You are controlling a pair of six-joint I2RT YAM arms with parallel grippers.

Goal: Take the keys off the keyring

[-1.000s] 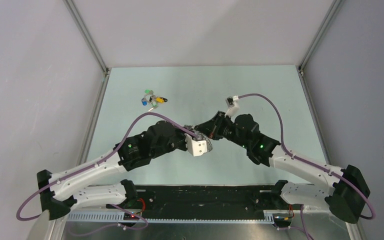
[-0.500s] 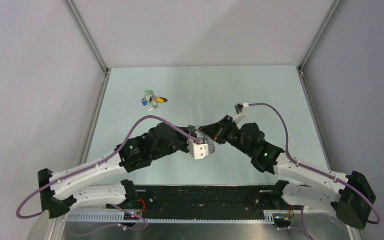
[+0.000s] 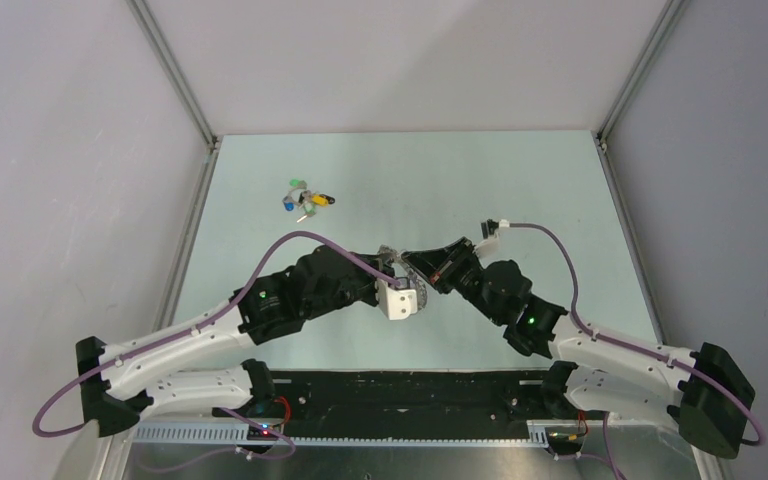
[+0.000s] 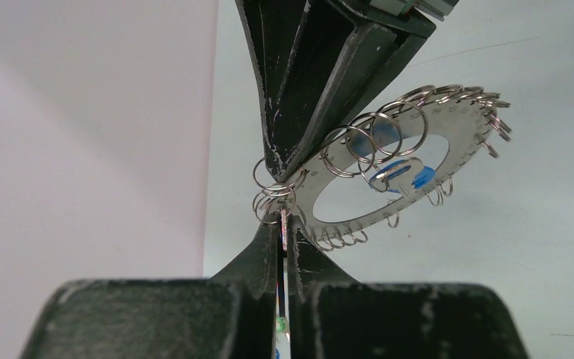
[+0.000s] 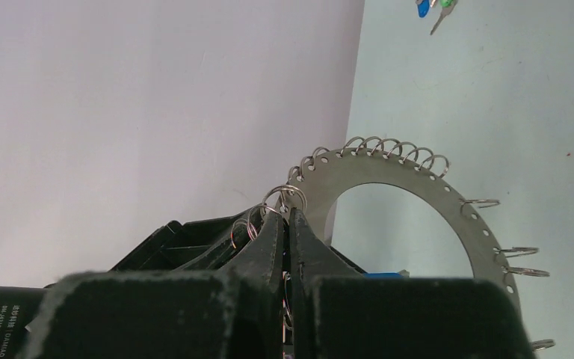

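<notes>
Both pincers clamping the keyring in the air over the middle of the bench

The left pincer is gripping the rim of the keyring with its fingers drawn narrow onto the metal, right among the small wire loops. The right pincer is biting the same stretch of rim from the opposite side, its fingers just as narrow, so the two sets of tips are almost touching. The ring is hanging tilted between them, off the bench. A blue key is dangling from one loop and showing across the hollow centre. A loose bunch of coloured keys is lying on the bench at the far left, well apart from both arms
</notes>
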